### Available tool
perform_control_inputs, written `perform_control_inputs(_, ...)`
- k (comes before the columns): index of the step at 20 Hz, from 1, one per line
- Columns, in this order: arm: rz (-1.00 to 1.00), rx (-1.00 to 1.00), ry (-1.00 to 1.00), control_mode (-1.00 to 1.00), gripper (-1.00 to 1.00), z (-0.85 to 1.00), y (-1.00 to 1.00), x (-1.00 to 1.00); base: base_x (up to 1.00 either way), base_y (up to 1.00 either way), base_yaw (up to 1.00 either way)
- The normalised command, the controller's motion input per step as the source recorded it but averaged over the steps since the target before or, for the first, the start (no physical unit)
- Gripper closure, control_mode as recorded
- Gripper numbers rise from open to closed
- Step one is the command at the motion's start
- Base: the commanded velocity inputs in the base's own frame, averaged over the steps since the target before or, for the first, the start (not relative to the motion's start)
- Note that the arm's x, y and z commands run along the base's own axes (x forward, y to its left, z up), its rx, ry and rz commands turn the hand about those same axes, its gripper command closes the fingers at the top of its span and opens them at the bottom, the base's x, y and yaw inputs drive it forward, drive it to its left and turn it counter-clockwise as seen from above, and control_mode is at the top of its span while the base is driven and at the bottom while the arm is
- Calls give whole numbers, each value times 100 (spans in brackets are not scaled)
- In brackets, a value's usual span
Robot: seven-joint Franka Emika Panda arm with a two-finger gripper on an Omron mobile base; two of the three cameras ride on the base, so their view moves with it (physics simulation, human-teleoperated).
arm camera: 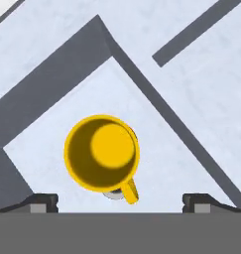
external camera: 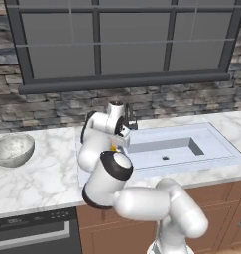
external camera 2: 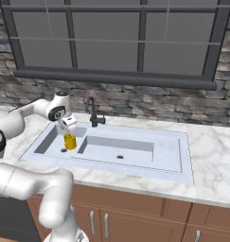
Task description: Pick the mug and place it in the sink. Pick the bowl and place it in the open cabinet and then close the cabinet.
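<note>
Marble counter (external camera: 37, 178), stone wall (external camera 2: 149, 101), dark-framed window (external camera 2: 116, 42). Sink (external camera 2: 178, 160): mug (external camera 2: 70, 141) upright in smaller basin, beside drain. Gripper (arm camera: 120, 201): jaws wide, above mug, holding nothing. Bowl (external camera: 12, 149): on counter, well apart from the sink.

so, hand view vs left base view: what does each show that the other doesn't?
Hand view alone: a look straight down into the mug, upright on the floor of a sink basin, its small handle showing, and the fingertips set wide on either side, not touching it.
Left base view alone: the bowl on the marble counter left of the sink, the dark faucet, the window, the stone wall and the wooden lower cabinets.
Both: the white sink, and the mug, though from the base only a yellow sliver of it peeks past the arm.
</note>
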Motion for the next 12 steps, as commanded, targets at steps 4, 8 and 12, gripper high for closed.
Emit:
perform_control_inputs(4,11,0,0,-100,-100,67,37,-71,0,0,0)
perform_control_inputs(8,13,-1,0,-100,-100,80,60,-72,0,0,0)
perform_control_inputs(12,0,1,0,-100,-100,78,67,-58,0,0,0)
